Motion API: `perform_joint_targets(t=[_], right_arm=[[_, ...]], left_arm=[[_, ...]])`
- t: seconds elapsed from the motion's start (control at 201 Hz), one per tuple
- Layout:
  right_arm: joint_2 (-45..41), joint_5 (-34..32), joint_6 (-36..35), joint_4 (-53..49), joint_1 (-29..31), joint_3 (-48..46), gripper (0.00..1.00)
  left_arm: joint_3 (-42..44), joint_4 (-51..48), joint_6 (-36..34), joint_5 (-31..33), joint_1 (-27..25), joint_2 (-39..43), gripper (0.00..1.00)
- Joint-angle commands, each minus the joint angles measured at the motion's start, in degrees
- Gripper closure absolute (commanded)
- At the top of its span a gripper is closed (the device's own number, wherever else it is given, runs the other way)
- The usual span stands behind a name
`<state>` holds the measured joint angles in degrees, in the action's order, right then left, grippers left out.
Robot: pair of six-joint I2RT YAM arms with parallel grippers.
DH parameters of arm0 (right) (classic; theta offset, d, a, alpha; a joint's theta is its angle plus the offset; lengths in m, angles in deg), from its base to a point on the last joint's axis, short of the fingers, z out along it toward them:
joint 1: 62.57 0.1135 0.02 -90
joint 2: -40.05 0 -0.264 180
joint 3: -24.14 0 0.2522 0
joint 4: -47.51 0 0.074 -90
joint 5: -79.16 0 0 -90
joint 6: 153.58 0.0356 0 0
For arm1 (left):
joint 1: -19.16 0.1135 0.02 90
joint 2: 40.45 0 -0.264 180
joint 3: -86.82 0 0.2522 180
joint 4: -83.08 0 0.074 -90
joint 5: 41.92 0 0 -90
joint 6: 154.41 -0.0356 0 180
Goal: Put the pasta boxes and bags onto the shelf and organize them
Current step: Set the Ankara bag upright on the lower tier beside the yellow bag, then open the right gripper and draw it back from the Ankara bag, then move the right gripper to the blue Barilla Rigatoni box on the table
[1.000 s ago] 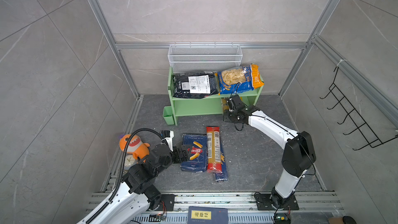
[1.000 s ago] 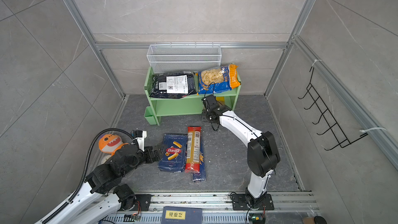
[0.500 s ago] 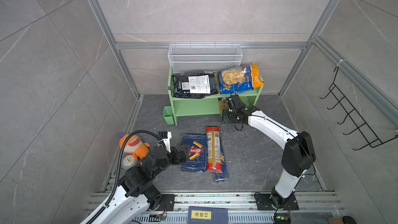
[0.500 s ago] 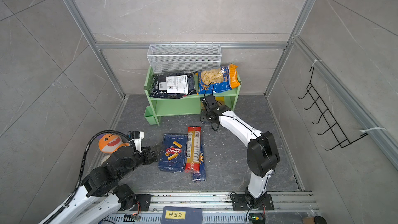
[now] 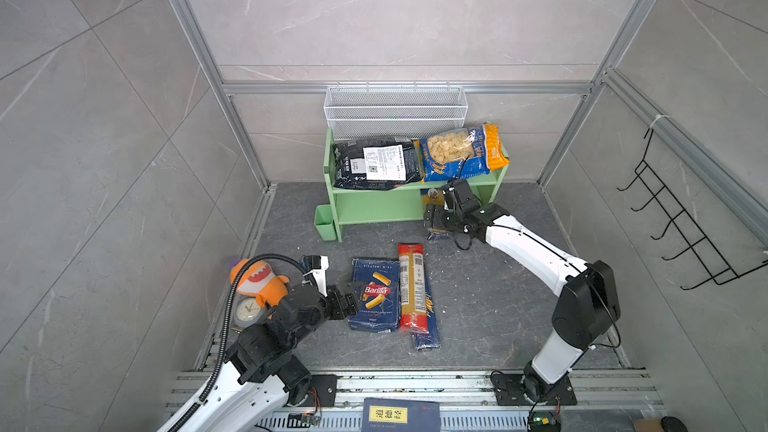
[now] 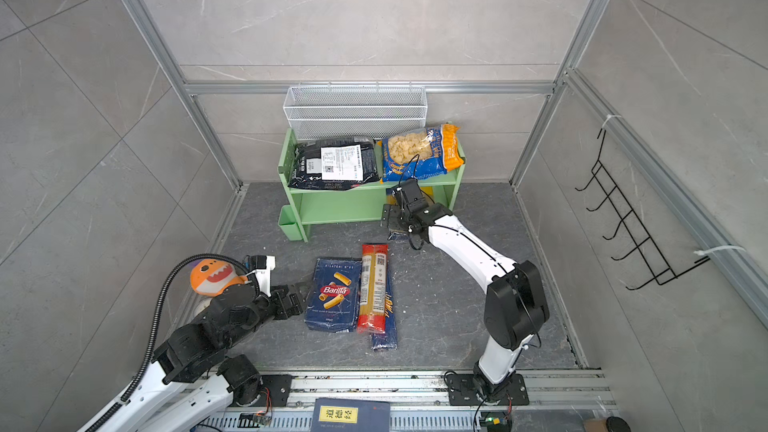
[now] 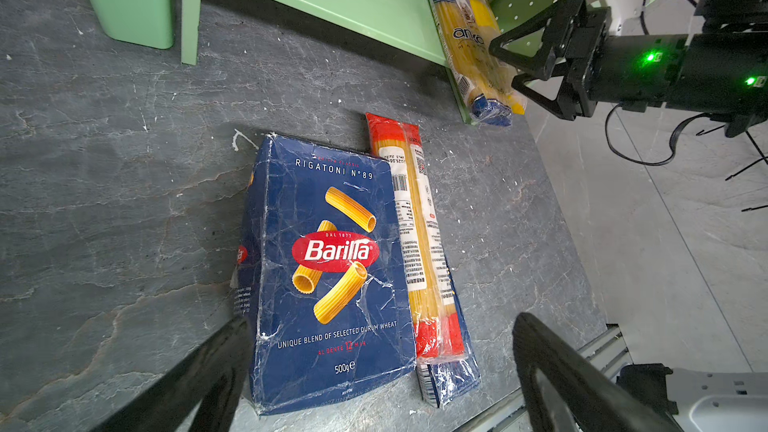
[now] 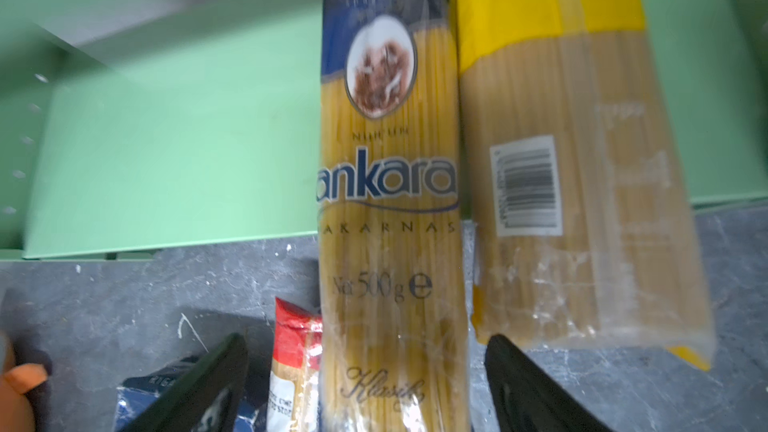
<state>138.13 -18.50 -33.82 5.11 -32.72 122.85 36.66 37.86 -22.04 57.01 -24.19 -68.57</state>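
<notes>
The right pincer (image 8: 365,340) has its jaws spread and grips nothing. The Ankara spaghetti pack (image 8: 390,201) runs through the gap between them, clear of both fingers. It lies lengthwise on the lower tier of the green shelf (image 8: 187,139), far end in, near end sticking out past the tier's front edge over the table (image 8: 145,305). A yellow spaghetti pack (image 8: 573,201) lies just beside it the same way, outside the jaws.

Handling, judged: the spaghetti packs are long, stiff along the strands but brittle, with slick film. They are best taken across the narrow width near mid-length, since an end grip would let a pack droop and could snap strands.

The left pincer (image 7: 380,326) has its jaws wide apart and is empty. It sits at the lower end of the Barilla rigatoni box (image 7: 328,268), which lies flat and face up on the table. Whether a finger touches the card cannot be told. Against the box's side lies a red spaghetti pack (image 7: 415,243), resting on a narrow dark blue box (image 7: 446,384).

Rigatoni box, judged: light, with creased card that dents easily. It should be held across its shorter width with modest squeeze.

The top tier holds the black bag (image 5: 376,164) and the shell pasta bag (image 5: 459,153). Both look soft and shifting.
</notes>
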Motion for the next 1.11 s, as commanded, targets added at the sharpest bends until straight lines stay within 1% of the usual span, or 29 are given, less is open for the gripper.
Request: perform_joint_targets(t=[0.0, 0.194, 0.383, 0.518, 0.757, 0.936, 0.971, 1.101], right_arm=[[-2.2, 0.44, -0.23, 1.88, -0.23, -1.06, 0.08], [-4.43, 2.21, 0.64, 1.5, -0.18, -3.3, 0.07], [-9.21, 1.72, 1.44, 0.5, 0.37, -8.41, 0.07], [-13.29, 0.16, 1.79, -1.83, 2.58, -11.96, 0.07], [-22.01, -4.05, 4.27, -5.95, 10.33, -19.67, 0.07], [-25.53, -3.85, 7.16, -7.18, 18.49, -24.86, 0.07], [-25.86, -3.21, 7.9, -6.51, 20.06, -26.11, 0.07], [-25.08, 2.59, 10.48, 0.22, 25.08, -30.47, 0.07]], left_arm=[[0.08, 1.19, 0.84, 0.3, 0.2, 0.08, 0.0], [0.08, 0.99, 0.93, 0.48, 0.26, 0.08, 0.0], [0.12, 1.26, 0.93, 0.45, 0.25, -0.62, 0.0], [0.08, 1.67, 0.93, 0.39, 0.23, -1.64, 0.0], [-0.31, 0.7, 1.95, 0.59, 0.28, -5.44, 0.0], [1.1, 0.48, 4.31, 0.44, 0.41, -9.56, 0.0], [1.47, 0.36, 4.93, 0.39, 0.61, -10.35, 0.0], [3.34, 0.26, 7.41, -0.87, 2.33, -12.15, 0.01]])
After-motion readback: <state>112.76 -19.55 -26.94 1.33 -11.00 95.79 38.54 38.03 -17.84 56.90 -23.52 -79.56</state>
